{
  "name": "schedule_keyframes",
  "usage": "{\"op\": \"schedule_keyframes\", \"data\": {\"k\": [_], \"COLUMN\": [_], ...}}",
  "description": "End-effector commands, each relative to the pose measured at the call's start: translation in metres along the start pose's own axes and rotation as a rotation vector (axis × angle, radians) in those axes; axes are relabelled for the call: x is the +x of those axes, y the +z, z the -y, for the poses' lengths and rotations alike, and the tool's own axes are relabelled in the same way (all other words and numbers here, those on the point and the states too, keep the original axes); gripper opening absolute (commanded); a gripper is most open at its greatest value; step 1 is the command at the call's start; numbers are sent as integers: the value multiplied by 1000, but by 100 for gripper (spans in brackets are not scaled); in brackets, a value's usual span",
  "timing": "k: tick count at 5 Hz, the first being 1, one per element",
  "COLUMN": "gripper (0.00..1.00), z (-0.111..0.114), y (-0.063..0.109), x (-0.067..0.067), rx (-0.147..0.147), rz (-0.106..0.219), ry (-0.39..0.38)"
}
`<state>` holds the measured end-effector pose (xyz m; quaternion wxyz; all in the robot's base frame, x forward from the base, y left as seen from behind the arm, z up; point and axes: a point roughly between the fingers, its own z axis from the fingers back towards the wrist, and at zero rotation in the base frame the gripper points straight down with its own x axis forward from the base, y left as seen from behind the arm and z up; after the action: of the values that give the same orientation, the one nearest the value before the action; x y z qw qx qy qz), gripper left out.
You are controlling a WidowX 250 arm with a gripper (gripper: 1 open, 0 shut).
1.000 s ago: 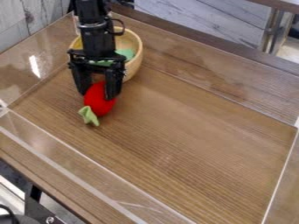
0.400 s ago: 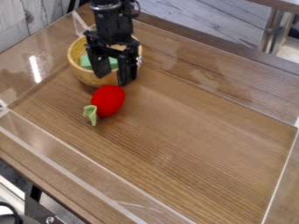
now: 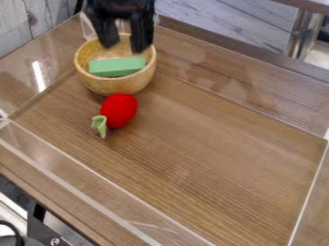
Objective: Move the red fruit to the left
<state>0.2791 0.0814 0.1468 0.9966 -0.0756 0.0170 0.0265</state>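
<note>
Single view, arm over a wooden tabletop (image 3: pixel 218 154). The gripper (image 3: pixel 119 34) hangs at the top edge of the frame with its fingers (image 3: pixel 103 29) spread and empty, pointing down. The fruit (image 3: pixel 118 110) lies on the tabletop below and nearer the camera than the fingers, well apart from them, its green stem (image 3: pixel 99 125) turned toward the camera.

The fruit sits in the left part of the tabletop, so the placing looks done and the step in hand is judged to be the retreat. To do it well, lift straight up and clear before any sideways travel, so that nothing brushes the fruit and rolls it.

The bowl (image 3: pixel 90 85), holding a green block (image 3: pixel 117 66), stands directly under the fingers and just behind the fruit; its rim is the nearest obstacle. Clear side walls (image 3: pixel 38 48) ring the tabletop.
</note>
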Motion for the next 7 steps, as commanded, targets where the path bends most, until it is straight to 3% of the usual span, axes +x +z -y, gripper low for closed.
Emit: {"op": "schedule_keyframes", "data": {"k": [1,2,3,4,6,7], "gripper": [100,100,100,100,100,100], "z": [21,34,39,58,106,125], "y": [36,45,28,11,22,7], "x": [8,11,10,11,26,30], "rx": [12,9,8,2,-3,0], "rz": [67,59,49,48,62,55], "ry": [-47,-86,-89,-111,-161,-203]}}
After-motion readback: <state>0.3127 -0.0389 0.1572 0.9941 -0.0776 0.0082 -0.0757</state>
